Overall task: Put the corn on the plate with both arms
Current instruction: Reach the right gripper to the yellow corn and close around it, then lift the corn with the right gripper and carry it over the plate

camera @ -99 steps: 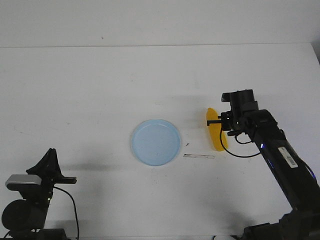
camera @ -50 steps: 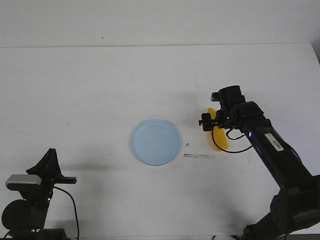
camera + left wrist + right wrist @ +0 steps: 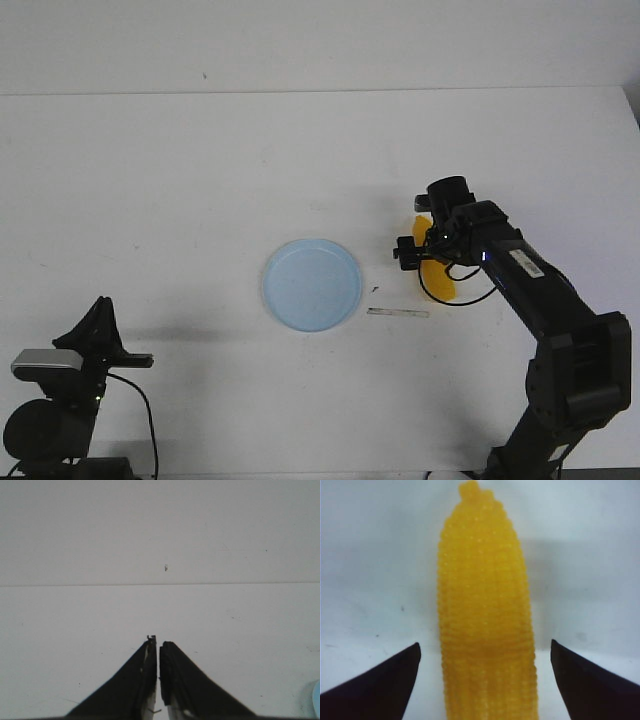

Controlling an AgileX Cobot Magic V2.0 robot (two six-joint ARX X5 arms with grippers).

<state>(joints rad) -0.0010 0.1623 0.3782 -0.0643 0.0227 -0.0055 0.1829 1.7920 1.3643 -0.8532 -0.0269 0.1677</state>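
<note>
The yellow-orange corn [image 3: 440, 284] lies on the white table to the right of the pale blue plate [image 3: 312, 284]. My right gripper [image 3: 425, 253] is over the corn's middle and hides part of it. In the right wrist view the corn [image 3: 485, 580] runs lengthwise between the open jaws of the right gripper [image 3: 485, 643], with a gap of table on each side, and neither finger touches it. My left gripper [image 3: 101, 305] rests at the front left, far from both. In the left wrist view the left gripper [image 3: 159, 641] is shut and empty, and a sliver of the plate [image 3: 316, 700] shows at the edge.
A thin pale strip [image 3: 398, 313] and a small dark speck [image 3: 374, 289] lie on the table between plate and corn. The table's far edge [image 3: 320, 92] meets a white wall. Black cables hang from both arms.
My right gripper has moved left and down over the corn and now straddles it with its jaws open. The corn, the plate and the left arm have not moved.
</note>
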